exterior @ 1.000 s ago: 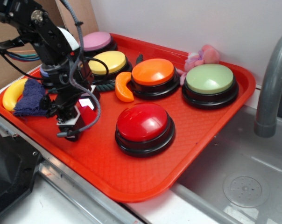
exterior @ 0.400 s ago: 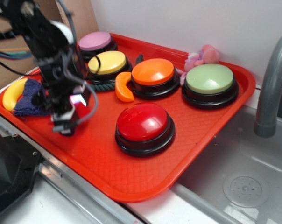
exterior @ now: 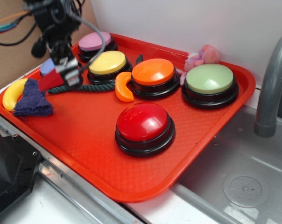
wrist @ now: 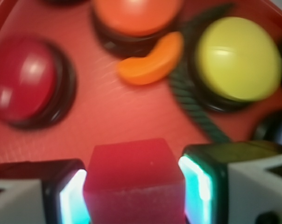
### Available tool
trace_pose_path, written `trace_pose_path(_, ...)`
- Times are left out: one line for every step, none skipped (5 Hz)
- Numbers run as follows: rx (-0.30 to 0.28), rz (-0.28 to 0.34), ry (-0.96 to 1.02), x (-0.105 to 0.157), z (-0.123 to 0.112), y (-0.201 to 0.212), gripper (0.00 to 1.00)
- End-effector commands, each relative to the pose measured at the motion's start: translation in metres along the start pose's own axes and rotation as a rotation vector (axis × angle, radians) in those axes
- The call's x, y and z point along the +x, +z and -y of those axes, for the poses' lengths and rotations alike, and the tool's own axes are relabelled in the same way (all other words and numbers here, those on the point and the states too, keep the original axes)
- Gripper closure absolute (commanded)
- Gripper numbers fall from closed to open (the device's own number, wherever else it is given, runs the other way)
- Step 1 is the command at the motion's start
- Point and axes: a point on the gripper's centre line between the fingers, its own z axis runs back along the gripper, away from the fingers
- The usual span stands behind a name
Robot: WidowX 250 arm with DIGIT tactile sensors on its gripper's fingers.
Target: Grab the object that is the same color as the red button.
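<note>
The small red block point(wrist: 134, 179) was seen clamped between the two pads of the claw point(wrist: 134, 191), one pad point(wrist: 73, 198) pressed against its left face and the other against its right face, so that no gap was left on either side. In the wrist view the block filled the space between the jaws, with its sloped top face turned toward the camera. In the exterior view the block point(exterior: 51, 80) was held clear of the red tray point(exterior: 131, 182), raised above the tray's back-left part, near the yellow button point(exterior: 107, 63) and just above the dark green rope point(exterior: 89, 87).

The block therefore lay directly inside the claw point(exterior: 61, 74), not off to any side of it, and the grip was taken across its width. Whether the block's longer axis ran along or across the jaws could not be told from these views.

The red button point(exterior: 143, 122) sat on the tray well apart from the claw, toward the front and centre, and shared the block's colour. An orange crescent piece point(exterior: 123, 87), an orange button point(exterior: 153, 72) and a purple cloth point(exterior: 32, 99) were also on the tray.

The grab was judged to be essentially achieved; what remained would depend only on the hold being kept firm, since the pads met flat faces.
</note>
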Motion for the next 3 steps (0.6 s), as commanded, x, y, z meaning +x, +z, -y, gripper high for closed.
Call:
trace_pose_path(0.090,-0.005,0.472,0.014,-0.001,0.069,1.00)
trace_pose_path(0.111,0.046,0.638,0.016,-0.001,0.085,1.00)
trace_pose_path(0.146,-0.011,0.688,0.014,-0.004,0.080,1.00)
